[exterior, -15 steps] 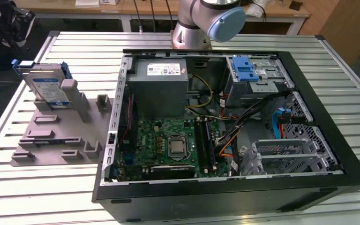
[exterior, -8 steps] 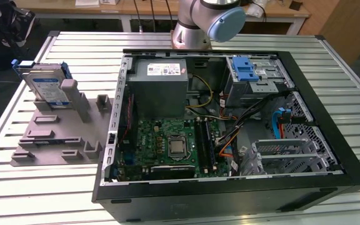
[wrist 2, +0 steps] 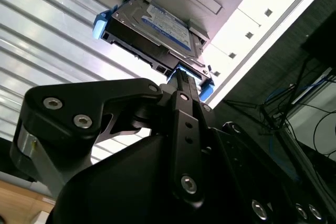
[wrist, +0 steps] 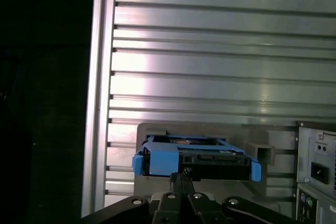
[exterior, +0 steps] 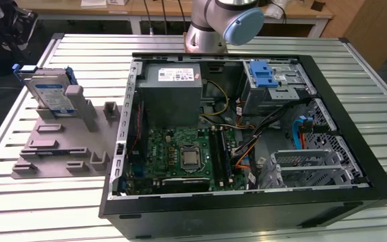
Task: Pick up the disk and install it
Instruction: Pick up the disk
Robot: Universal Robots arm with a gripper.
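Disk: upright in grey fixture near table edge, exterior view's left; open computer case beside it. End effector: clenched in both wrist views, disk ahead.

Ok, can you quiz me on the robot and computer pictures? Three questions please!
1. What holds the disk upright?
A) a grey stand
B) a person's hand
C) a cardboard box
2. Fill in: the plastic carrier around the disk is coloured ____.
3. True or false: the disk stands outside the open computer case, on the exterior view's left of it.

Key: 1 A; 2 blue; 3 true.
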